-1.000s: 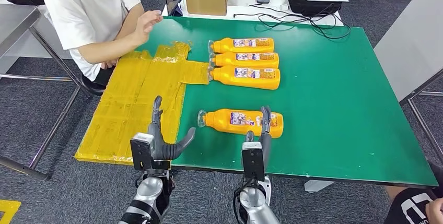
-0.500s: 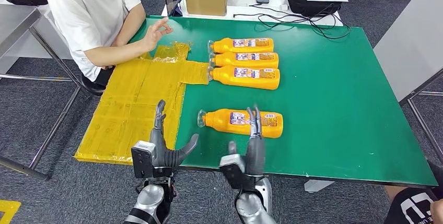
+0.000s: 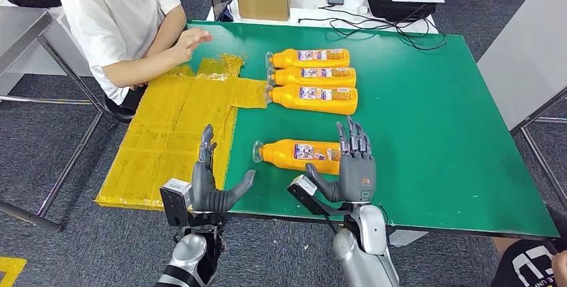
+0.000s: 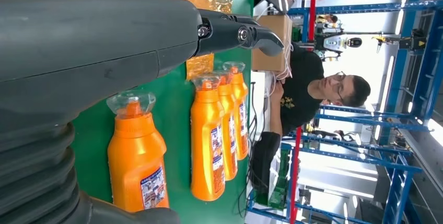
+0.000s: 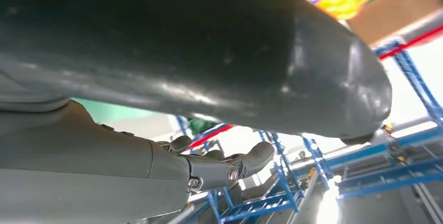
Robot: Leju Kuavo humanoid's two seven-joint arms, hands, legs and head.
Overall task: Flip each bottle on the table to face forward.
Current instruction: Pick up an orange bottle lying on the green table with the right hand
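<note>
- The near bottle (image 3: 301, 155) lies on its side on the green table (image 3: 434, 133), label up, apart from three bottles (image 3: 311, 76) lying side by side.
- The right hand (image 3: 351, 166) stands over its base end, fingers spread, holding nothing.
- The left hand (image 3: 210, 183) hovers beside the yellow sheet (image 3: 174, 126), fingers spread.

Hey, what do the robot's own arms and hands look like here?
Both arms are silver metal with rounded segments. The left hand and right hand are dark grey, with slender jointed fingers and a thick thumb. A boxy grey-black camera module sits at each wrist; the right hand's back carries a small orange mark.
</note>
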